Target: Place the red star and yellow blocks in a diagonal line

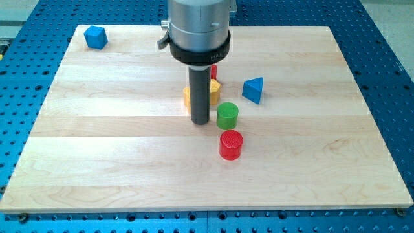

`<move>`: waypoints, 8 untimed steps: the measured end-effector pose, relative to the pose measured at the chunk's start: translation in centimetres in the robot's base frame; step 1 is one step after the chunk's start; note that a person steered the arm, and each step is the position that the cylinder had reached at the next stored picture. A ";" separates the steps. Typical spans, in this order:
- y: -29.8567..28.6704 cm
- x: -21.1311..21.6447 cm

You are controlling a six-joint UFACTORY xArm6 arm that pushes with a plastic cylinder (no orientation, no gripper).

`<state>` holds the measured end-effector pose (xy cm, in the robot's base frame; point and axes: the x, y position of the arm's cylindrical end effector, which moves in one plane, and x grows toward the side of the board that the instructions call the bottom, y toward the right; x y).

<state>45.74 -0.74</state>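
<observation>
My tip [200, 122] rests on the wooden board near its middle, just left of a green cylinder [227, 115]. The rod hides most of what lies behind it. A yellow block [214, 88] shows to the rod's right and a yellow sliver [186, 97] to its left; I cannot tell whether they are one block or two. A red block [213, 72], mostly hidden, peeks out above the yellow one; its shape cannot be made out.
A red cylinder [231, 144] stands below the green cylinder. A blue triangular block [253, 89] lies right of the yellow block. A blue cube [96, 37] sits at the top left corner. The wooden board [97, 162] lies on a blue perforated table.
</observation>
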 end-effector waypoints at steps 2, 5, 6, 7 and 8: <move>-0.1 2.8; 2.0 -5.6; -4.9 -5.7; -6.4 -7.5; 0.9 -11.5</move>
<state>34.24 0.19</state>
